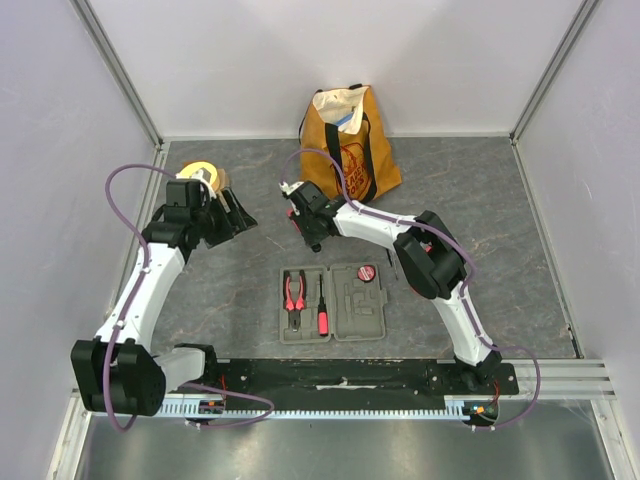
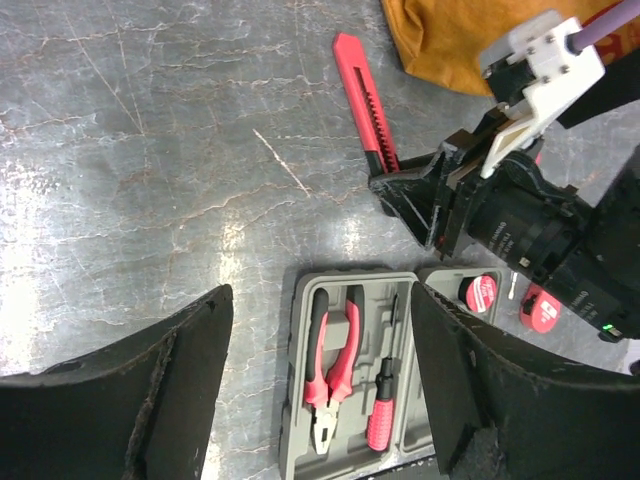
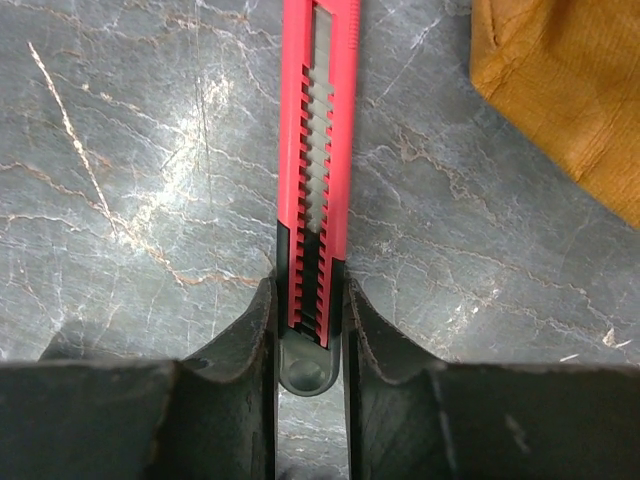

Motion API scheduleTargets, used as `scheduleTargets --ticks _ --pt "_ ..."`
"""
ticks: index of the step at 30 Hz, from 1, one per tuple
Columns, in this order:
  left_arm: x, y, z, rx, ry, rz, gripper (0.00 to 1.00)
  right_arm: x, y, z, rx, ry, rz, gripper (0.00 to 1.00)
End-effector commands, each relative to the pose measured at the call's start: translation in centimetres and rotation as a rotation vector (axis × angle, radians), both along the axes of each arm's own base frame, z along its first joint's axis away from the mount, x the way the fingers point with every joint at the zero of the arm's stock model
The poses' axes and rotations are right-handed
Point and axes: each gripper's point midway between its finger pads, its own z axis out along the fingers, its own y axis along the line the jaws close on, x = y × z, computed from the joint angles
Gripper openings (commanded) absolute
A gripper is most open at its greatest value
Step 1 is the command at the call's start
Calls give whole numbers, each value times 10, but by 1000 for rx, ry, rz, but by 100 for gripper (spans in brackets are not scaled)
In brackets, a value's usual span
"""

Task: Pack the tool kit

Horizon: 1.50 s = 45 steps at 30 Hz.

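Between the fingers of the right gripper (image 3: 308, 300) the knife (image 3: 315, 150) sits clamped by its dark tail; lift level, then swing back to the case (image 1: 350, 300) behind it. Left gripper (image 2: 320, 300) gapes apart.

Left arm (image 1: 150, 290): white link slants from the near-left base up and away, wrist turned to the right. Left end effector (image 1: 236, 216) held above the grey marbled worktop (image 1: 500, 200), black fingers (image 2: 170, 390) spread wide, nothing between them. Right arm (image 1: 440, 270): elbow folded high near its base, forearm reaching left and away toward centre. Right end effector (image 3: 308, 305) low at the worktop, both fingers (image 3: 245, 350) pressed against the sides of a red-and-black plastic utility knife (image 3: 318, 120) at its black end.
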Motion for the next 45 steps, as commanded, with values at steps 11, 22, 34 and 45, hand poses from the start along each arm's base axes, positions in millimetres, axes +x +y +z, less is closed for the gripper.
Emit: scheduleTargets --ticks 11,22,34,45 --pt "-5 -25 114 -116 -215 -191 78 -57 -2 161 213 -173 225 0" --pt "-32 -60 161 -282 -269 -406 83 -142 10 257 381 -320 542 0" --pt "-68 -85 170 -460 -225 -601 55 -150 9 273 410 -368 590 1" --pt "-65 -82 156 -433 -202 -587 2 -148 8 277 435 -365 535 23"
